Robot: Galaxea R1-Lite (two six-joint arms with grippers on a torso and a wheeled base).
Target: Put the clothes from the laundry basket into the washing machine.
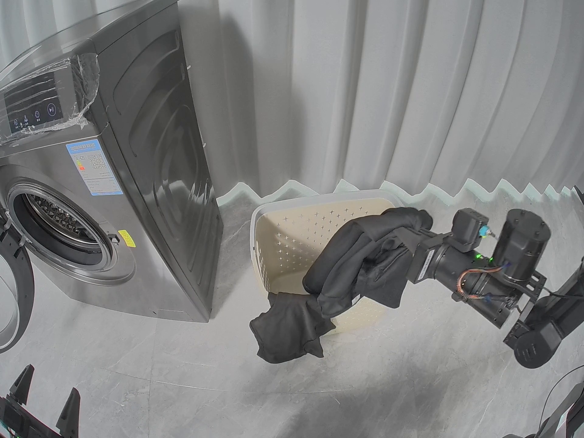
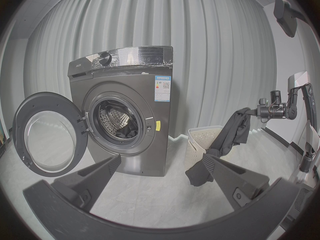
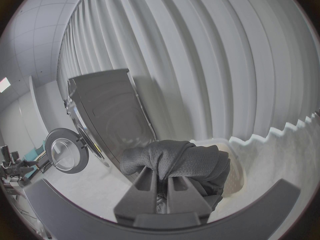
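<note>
Your right gripper (image 3: 162, 179) pinches 1 bunched fold of the dark garment (image 1: 359, 263), which hangs over the basket (image 1: 292, 238), its tail on the floor. It looks soft, light and floppy, so grip high and expect dragging. Your left gripper (image 2: 160, 158) is spread, facing the washing machine (image 1: 121, 214).

The washer (image 1: 121, 171) is standing at the left, its door (image 2: 46, 134) hanging open on its left side. The basket (image 1: 304, 238) is sitting on the floor (image 1: 182, 360) just right of the washer, and a curtain (image 1: 365, 80) is hanging behind both. The right gripper (image 3: 161, 177) is holding a garment (image 1: 365, 257) above the basket, and it is draping over the near rim to the floor. Clothes (image 2: 128, 132) are lying in the drum (image 2: 111, 115). The left gripper (image 2: 160, 159) is hovering low before the washer.
</note>
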